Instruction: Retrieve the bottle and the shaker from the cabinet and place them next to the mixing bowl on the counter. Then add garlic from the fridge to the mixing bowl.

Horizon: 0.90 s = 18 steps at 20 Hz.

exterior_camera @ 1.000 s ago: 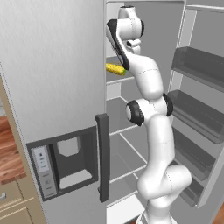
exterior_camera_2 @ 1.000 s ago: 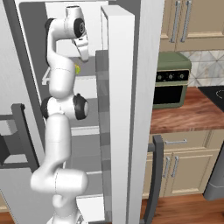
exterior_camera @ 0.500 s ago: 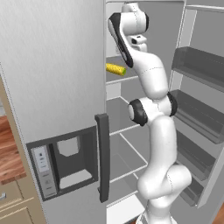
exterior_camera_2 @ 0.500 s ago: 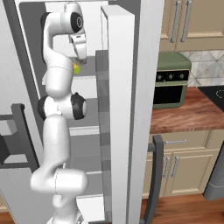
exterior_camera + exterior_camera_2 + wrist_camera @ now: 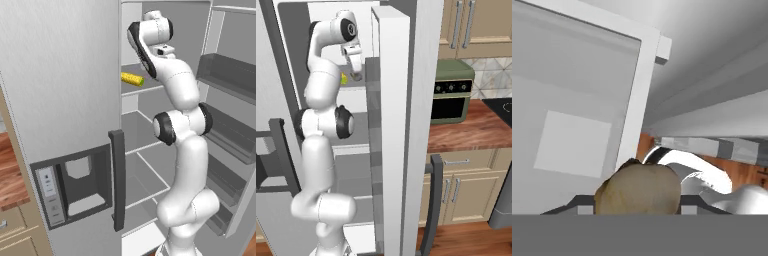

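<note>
The fridge (image 5: 65,100) stood open, its door taking the left half of the left base view. In the right base view the hand (image 5: 356,74) hung at upper left, beside the door edge, clenched on what looked like the garlic (image 5: 355,76), though it was small there. The hand view showed the tan bulb (image 5: 638,189) at bottom centre. A yellow item (image 5: 132,78) lay on the upper shelf (image 5: 145,89).

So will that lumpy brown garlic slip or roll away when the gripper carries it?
The garlic looks rounded and bumpy, so it would probably roll if set down. It sits snug in the gripper, so slipping seems unlikely. It looks small, probably light.
</note>
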Available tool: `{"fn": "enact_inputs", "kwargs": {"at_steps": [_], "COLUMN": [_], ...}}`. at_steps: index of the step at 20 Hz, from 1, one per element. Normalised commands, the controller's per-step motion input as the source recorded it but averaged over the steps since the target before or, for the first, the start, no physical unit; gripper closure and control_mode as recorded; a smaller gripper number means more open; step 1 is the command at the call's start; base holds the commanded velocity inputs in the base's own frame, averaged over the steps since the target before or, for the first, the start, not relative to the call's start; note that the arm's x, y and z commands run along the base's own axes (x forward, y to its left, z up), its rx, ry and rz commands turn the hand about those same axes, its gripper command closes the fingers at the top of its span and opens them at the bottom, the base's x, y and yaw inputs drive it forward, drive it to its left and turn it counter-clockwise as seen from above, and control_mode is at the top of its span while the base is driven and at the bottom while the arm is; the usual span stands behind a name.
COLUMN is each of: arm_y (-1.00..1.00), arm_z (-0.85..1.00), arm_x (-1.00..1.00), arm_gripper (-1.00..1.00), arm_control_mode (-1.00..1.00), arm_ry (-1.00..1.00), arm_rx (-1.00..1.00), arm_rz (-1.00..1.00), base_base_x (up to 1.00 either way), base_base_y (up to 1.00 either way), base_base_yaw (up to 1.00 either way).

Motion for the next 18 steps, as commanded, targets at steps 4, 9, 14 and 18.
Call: {"fn": "enact_inputs", "kwargs": {"at_steps": [4, 9, 14, 18], "arm_y": [-0.17, 0.09, 0.03, 0.0], "arm_z": [-0.39, -0.17, 0.57, 0.39], "arm_x": [-0.95, -0.98, -0.78, -1.0], "arm_gripper": [1.0, 1.0, 1.0, 1.0], "arm_control_mode": [-1.0, -1.0, -1.0, -1.0], "arm_ry": [-0.45, -0.54, -0.26, -0.1], "arm_rx": [0.0, 0.0, 0.01, 0.04], "arm_rz": [0.11, 0.13, 0.01, 0.0], "base_base_x": [0.0, 0.0, 0.0, 0.0], "base_base_y": [0.0, 0.0, 0.0, 0.0], "base_base_yaw": [0.0, 0.0, 0.0, 0.0]}}
